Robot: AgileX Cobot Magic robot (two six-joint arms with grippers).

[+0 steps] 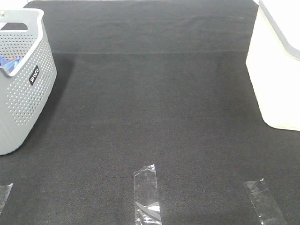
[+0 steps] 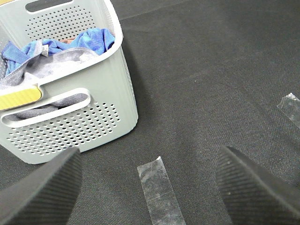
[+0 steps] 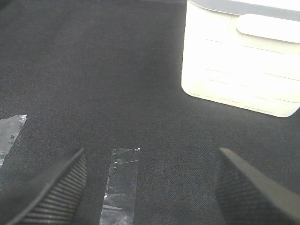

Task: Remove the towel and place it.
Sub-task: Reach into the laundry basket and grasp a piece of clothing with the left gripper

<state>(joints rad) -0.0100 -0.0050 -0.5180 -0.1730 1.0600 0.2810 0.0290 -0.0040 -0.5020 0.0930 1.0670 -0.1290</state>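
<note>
Both empty and wide open, my left gripper [image 2: 149,185] is nearer than my right gripper [image 3: 150,185] to the grey towel [image 2: 63,60], bunched in the perforated basket [image 2: 117,93] ahead of it, its long axis hidden.

Grey basket [image 1: 23,93] left, white bin [image 1: 276,70] right, on black mat [image 1: 154,117].

Left tool [image 2: 149,187], right tool [image 3: 149,187]: dark ribbed pads [image 2: 42,192]

The worktop [image 1: 154,117] is black; the basket [image 1: 23,93] pale grey, dotted with holes; the towel [image 2: 65,58] slate-grey; the cloth [image 2: 93,37] bright blue; the bin [image 1: 276,79] cream, grey-rimmed.
</note>
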